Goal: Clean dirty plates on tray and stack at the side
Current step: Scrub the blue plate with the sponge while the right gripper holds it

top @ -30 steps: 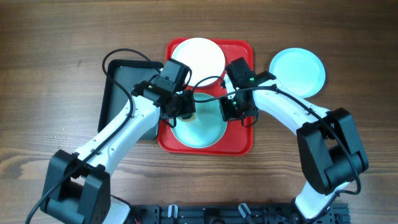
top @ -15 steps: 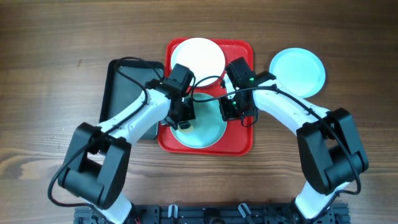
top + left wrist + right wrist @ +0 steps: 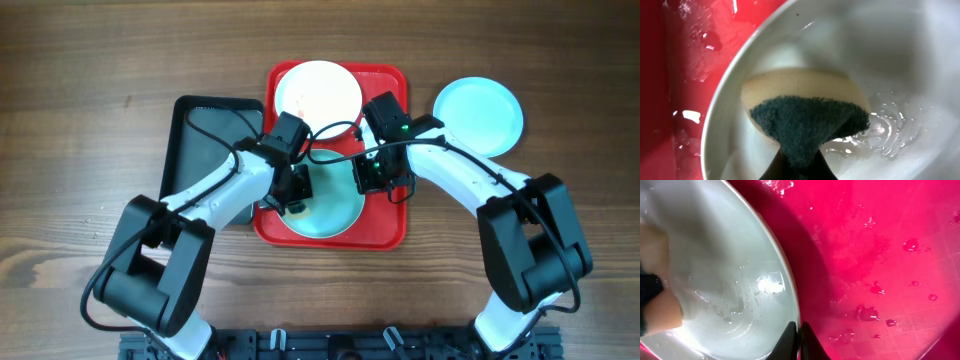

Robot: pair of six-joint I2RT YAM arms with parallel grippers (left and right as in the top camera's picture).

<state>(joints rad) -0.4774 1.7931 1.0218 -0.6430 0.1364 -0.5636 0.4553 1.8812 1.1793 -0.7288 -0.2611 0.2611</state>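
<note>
The red tray (image 3: 395, 225) holds a white plate (image 3: 318, 92) at its far end and a wet pale blue plate (image 3: 335, 212) at its near end. Another pale blue plate (image 3: 478, 115) lies on the table to the right. My left gripper (image 3: 293, 190) is shut on a sponge (image 3: 805, 115), whose beige side is pressed on the left inside of the near plate (image 3: 920, 60). My right gripper (image 3: 799, 330) is shut on that plate's right rim (image 3: 725, 280), one finger inside and one over the tray (image 3: 880, 255).
A black tray (image 3: 200, 130) lies against the red tray's left side, under my left arm. Water drops cover the red tray floor (image 3: 685, 60). Bare wooden table (image 3: 560, 60) surrounds the trays.
My left gripper has slid the sponge toward the near left part of the pale blue plate, and the left arm's elbow has swung in. The right arm has not moved.
</note>
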